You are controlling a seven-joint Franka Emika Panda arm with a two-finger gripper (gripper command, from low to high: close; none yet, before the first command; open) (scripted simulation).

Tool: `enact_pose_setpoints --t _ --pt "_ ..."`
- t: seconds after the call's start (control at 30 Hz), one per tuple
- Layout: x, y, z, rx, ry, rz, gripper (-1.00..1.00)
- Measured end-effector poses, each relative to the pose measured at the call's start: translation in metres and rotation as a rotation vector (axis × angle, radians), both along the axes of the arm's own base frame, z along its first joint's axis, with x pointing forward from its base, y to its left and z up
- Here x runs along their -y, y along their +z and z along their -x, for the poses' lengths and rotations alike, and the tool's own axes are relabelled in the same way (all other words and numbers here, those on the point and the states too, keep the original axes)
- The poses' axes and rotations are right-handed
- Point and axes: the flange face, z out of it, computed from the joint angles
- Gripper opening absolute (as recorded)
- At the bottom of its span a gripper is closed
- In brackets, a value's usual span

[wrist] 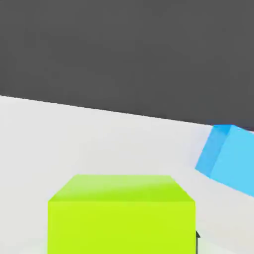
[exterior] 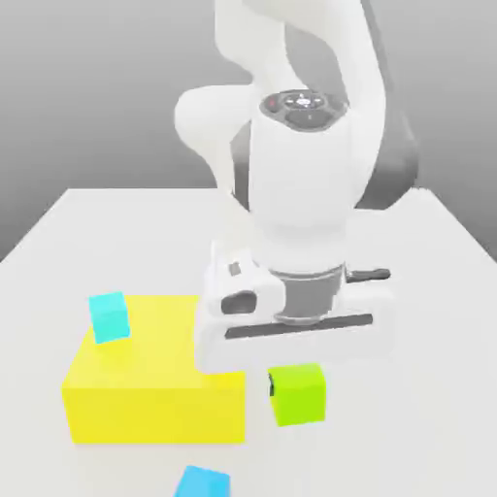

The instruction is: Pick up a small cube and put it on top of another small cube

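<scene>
**Green cube gripped, stacking still to do**

Progress first: pickup looks done or nearly so, judging by the pics. Placing on a second cube not yet done. Nothing stacked on anything small yet.

Big to small:

- Table [exterior: 78, 223]: plain white, matte, flat. Runs back to a grey backdrop w/ no walls, no furniture, no detail. In hand view, same white top under a dark grey band.
- Robot arm [exterior: 296, 165]: white, bulky, centre of exterior view, hand pointing down over the front of the table.
- Yellow block [exterior: 155, 388]: largest thing on the table, on exterior view's left, just beside the hand.
- Gripper [exterior: 281, 383]: jaws closed down tight on the green cube, held open to its width. One dark fingertip [exterior: 271, 385] visible against the cube's side in exterior view.
- Green cube [exterior: 298, 393]: the task's piece. Directly under the hand, just right of the yellow block in exterior view, apart from it. Close up and square-on in hand view [wrist: 121, 218]. Can't tell whether already off the table or still resting on it.
- Blue cube on block [exterior: 110, 316]: sits tilted on the yellow block's top, far corner.
- Second blue cube [exterior: 202, 482]: on the table at front edge of exterior view, near the green one. Prob the same one seen tilted in hand view [wrist: 230, 158], not certain.

Left to do, as a guess: lift clear, carry over to a blue cube, line up, set down square, let go. Nearer blue cube likely the easier target.
</scene>
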Motion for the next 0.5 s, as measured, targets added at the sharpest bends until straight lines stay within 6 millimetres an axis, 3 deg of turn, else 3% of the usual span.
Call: enact_pose_setpoints --t 0.2,0.4,0.5 --pt "0.026 0.033 0.051 -0.002 -0.224 0.002 -1.00" --pt "0.051 0.052 0.105 -0.004 -0.463 0.013 -1.00" --pt "0.055 0.029 0.112 -0.004 -0.502 0.017 -1.00"
